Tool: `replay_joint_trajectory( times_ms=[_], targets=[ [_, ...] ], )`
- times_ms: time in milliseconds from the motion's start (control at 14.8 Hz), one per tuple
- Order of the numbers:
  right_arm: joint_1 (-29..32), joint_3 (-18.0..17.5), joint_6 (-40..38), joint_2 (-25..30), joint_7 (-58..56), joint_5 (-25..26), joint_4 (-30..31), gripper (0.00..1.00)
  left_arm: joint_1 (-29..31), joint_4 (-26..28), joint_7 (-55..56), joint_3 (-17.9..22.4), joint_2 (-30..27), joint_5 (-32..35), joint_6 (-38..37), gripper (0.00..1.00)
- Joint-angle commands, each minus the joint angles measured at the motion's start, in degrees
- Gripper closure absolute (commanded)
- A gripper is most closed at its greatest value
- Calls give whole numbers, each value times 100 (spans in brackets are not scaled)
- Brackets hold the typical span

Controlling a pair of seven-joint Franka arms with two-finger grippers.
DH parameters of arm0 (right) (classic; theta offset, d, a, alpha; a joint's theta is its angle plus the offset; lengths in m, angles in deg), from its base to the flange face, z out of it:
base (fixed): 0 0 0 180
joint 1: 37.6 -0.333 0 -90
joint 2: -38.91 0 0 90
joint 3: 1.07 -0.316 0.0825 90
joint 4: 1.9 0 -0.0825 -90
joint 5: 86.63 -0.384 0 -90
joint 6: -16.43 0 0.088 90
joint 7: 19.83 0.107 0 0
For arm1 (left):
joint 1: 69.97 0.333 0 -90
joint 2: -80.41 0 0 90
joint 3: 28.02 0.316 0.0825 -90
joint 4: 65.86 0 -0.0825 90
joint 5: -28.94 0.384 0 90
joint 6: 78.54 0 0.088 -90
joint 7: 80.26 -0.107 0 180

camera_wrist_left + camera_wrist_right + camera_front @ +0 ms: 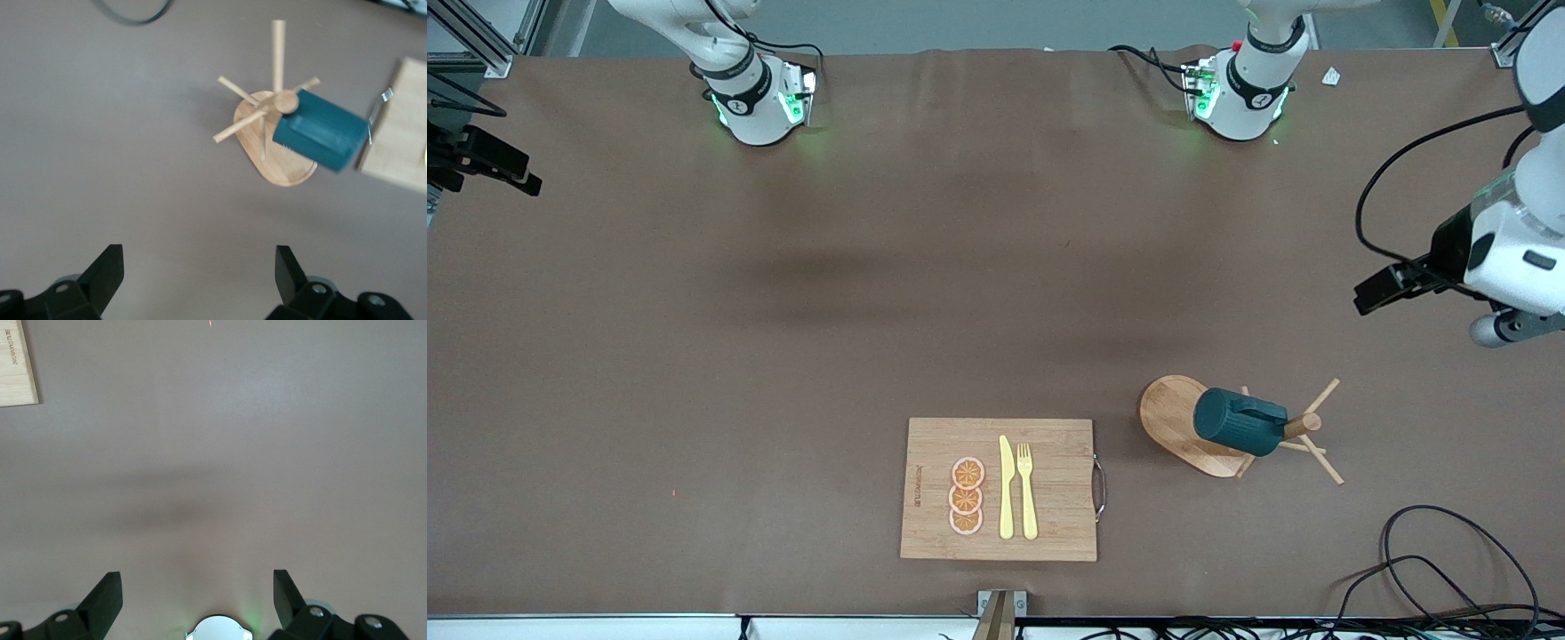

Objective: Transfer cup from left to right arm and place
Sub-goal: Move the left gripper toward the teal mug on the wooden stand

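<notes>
The cup [1238, 421] is dark teal and hangs tilted on a peg of a wooden mug tree [1172, 416], toward the left arm's end of the table. In the left wrist view the cup [320, 131] and the mug tree [283, 163] lie ahead of my left gripper [199, 257], which is open and empty above bare table. In the front view the left gripper [1375, 293] hangs in the air beside the tree, well apart from it. My right gripper [198, 581] is open and empty, high over the table near its own base, and is at the far left edge of the front view.
A bamboo cutting board [1049, 533] with a metal handle lies near the table's front edge, beside the mug tree. It carries three orange slices [966, 496], a yellow knife [1006, 489] and a yellow fork [1027, 491]. Black cables [1432, 569] coil at the corner nearest the camera.
</notes>
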Motion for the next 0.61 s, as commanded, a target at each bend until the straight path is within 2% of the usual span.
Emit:
replay_joint_trajectory(
  times_ms=[0,270,541],
  targets=[
    [-31,18,-4,87,-48,-21,82,0,-127,-106,1656,-54,269,32,-12,0],
    [-31,18,-4,87,-48,-21,82,0,-268,-124,3608,-54,568,-161,461,0],
    [-31,18,-4,87,-48,-21,82,0,-268,-133,4490,-54,849,-345,1172,0]
  ],
)
